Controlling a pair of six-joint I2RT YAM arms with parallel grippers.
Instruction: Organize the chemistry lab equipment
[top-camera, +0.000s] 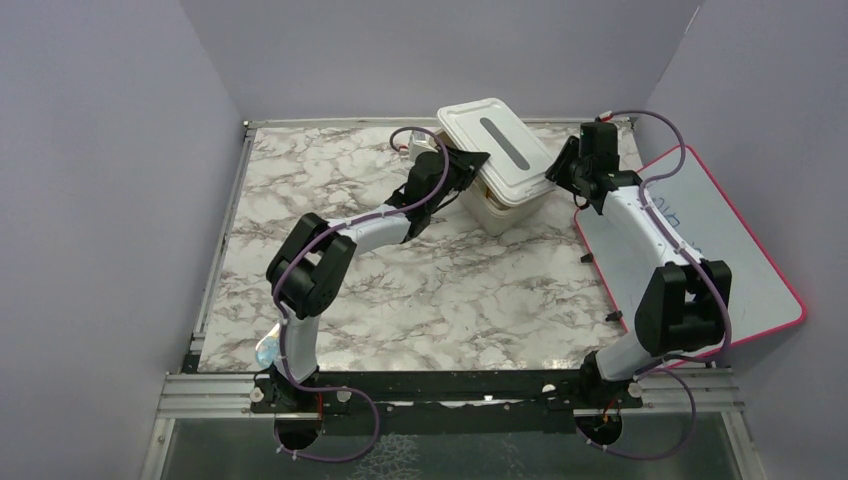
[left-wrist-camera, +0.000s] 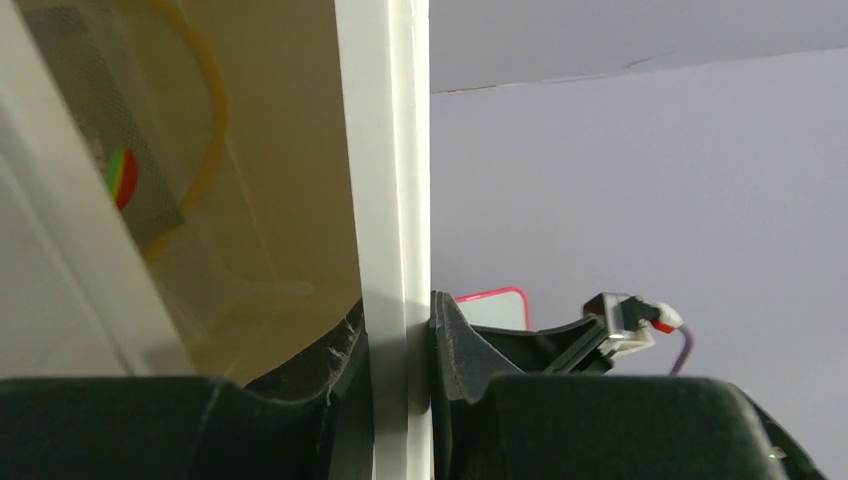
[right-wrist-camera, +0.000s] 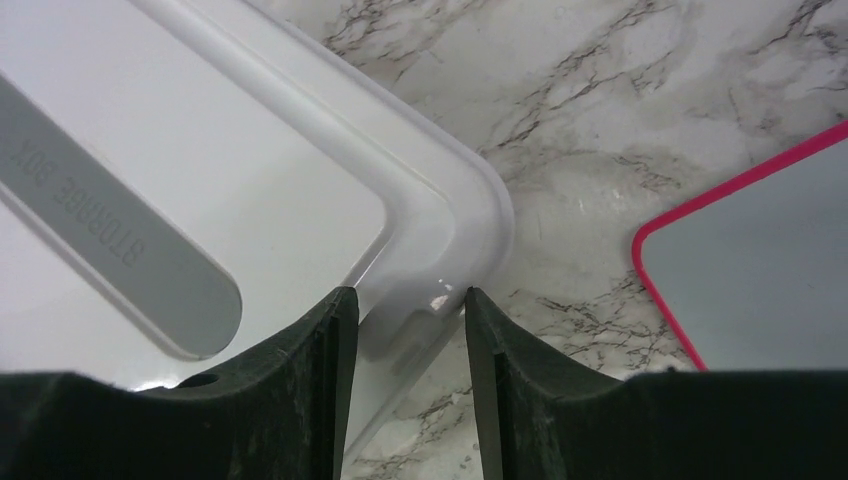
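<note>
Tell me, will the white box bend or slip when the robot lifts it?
Probably stiff: the rim of the storage box's lid looks straight in the left gripper. Maybe slippery: its lid shines. It could tip: it looks tilted.

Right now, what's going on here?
Both arms are on the white storage box at the far side of the marble table. The left gripper is clamped on the rim of its lid; the right gripper is partly open around a corner of the lid on the opposite side. Yellow tubing shows through the gap between the lid and the box. The pink-edged whiteboard lies beside the right arm.
</note>
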